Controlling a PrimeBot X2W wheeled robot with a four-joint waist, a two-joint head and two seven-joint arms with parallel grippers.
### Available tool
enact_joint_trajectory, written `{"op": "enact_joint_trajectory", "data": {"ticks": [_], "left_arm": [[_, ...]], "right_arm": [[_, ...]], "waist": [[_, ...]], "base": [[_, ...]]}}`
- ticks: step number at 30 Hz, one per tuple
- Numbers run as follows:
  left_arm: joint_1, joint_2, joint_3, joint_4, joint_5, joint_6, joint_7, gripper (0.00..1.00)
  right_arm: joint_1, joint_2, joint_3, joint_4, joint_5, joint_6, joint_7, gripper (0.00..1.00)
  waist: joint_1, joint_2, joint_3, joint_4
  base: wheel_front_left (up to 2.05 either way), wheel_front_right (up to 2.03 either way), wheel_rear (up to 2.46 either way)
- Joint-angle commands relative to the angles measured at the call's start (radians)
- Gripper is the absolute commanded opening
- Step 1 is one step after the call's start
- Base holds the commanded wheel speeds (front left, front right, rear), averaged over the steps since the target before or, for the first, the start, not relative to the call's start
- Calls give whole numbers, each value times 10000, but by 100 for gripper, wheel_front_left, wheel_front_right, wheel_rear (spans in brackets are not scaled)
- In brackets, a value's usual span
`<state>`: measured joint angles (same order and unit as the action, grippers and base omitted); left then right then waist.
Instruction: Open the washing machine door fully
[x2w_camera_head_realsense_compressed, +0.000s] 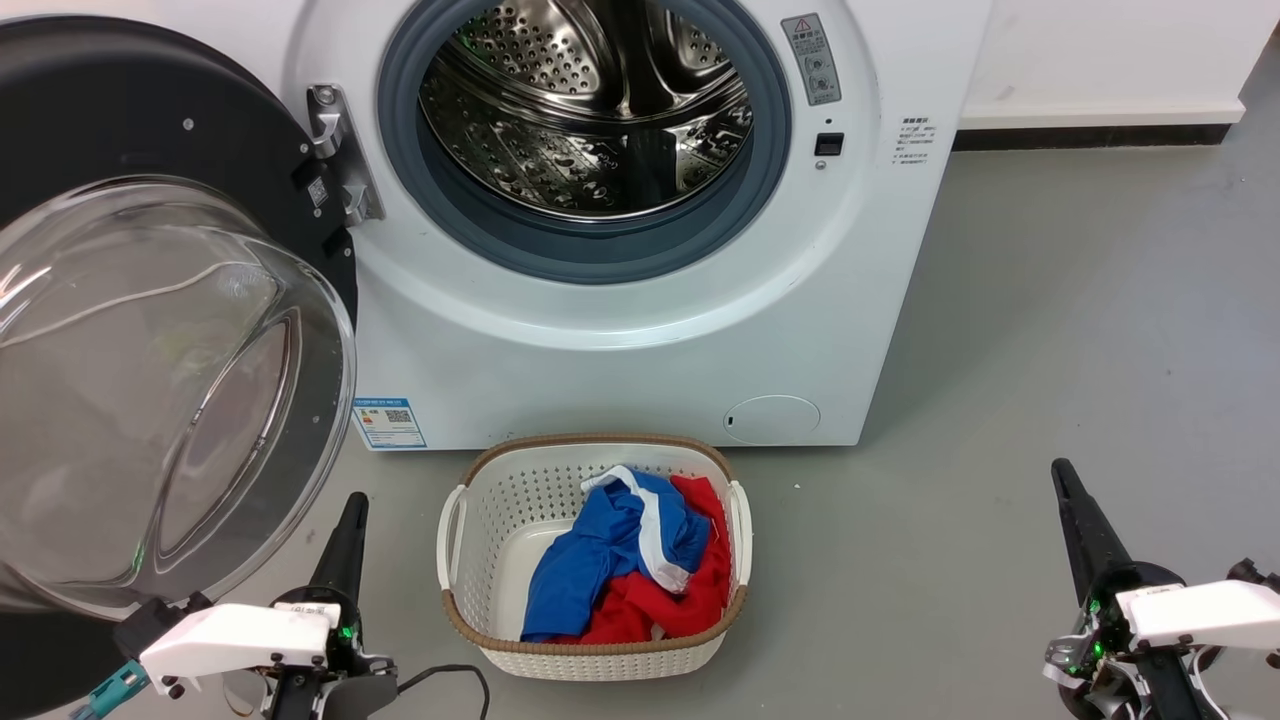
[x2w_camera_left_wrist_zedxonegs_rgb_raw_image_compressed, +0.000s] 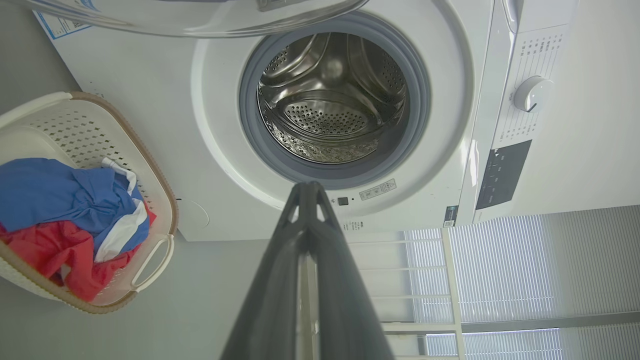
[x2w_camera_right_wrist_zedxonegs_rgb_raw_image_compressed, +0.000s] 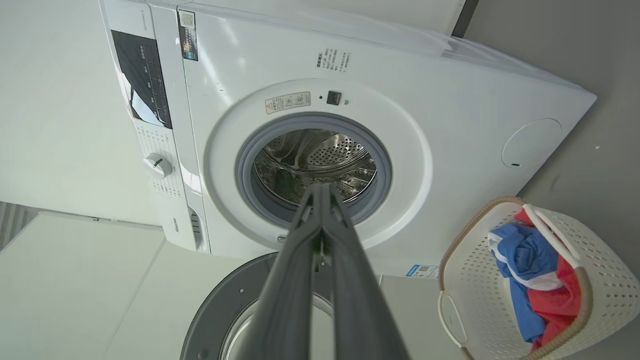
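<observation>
Hinge (x2w_camera_head_realsense_compressed: 335, 150) sits on the robot's left side of the opening, and the washing machine door (x2w_camera_head_realsense_compressed: 170, 330) is swung right out that way. Its clear glass bowl bulges toward the robot, and the black rim is well off the front of the washing machine (x2w_camera_head_realsense_compressed: 620, 340). So the porthole is totally uncovered: grey rubber gasket (x2w_camera_head_realsense_compressed: 590, 255) all the way round, shiny perforated steel drum (x2w_camera_head_realsense_compressed: 590, 110) behind it.

Left gripper (x2w_camera_head_realsense_compressed: 354, 505) is down low, just beside the door's bottom right edge, pointing up toward the machine. Its two dark fingers are pressed together with nothing between them, and the left wrist view shows the tips meeting in front of the drum opening. Honestly can't tell if that arm is touching the door rim or just really close to it.

Right gripper (x2w_camera_head_realsense_compressed: 1060, 472) is way over on the other side above bare grey floor (x2w_camera_head_realsense_compressed: 1000, 300), well apart from both door and machine. Same deal there, pinched closed and holding nothing.

White perforated laundry basket (x2w_camera_head_realsense_compressed: 500, 500) with a brown woven rim is parked on the floor right in front of the machine, between the two grippers. Inside it, a blue garment (x2w_camera_head_realsense_compressed: 600, 550) with a white stripe is bunched on top of a red one (x2w_camera_head_realsense_compressed: 690, 590).

Other bits on the machine's front: blue label sticker (x2w_camera_head_realsense_compressed: 390, 423) at the lower left, just beside the door's edge, and a round flap (x2w_camera_head_realsense_compressed: 771, 418) at the lower right. Round control dial (x2w_camera_left_wrist_zedxonegs_rgb_raw_image_compressed: 532, 94) is up on the top panel.
</observation>
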<state>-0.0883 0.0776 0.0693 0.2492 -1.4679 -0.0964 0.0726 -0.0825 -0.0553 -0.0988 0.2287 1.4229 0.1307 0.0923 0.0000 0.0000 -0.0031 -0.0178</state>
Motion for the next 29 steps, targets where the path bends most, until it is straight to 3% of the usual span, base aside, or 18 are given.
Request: {"op": "enact_joint_trajectory", "data": {"ticks": [1, 29], "left_arm": [[-193, -49, 66, -58, -152, -52, 43, 0], [-246, -301, 497, -50, -1442, -379, 456, 0]], "right_arm": [[-164, 35, -32, 3, 195, 1, 39, 0], [-314, 72, -168, 176, 1913, 0, 234, 0]], "waist": [[0, 0, 3, 7], [0, 0, 62, 178]], "base": [[0, 0, 0], [0, 0, 0]]}}
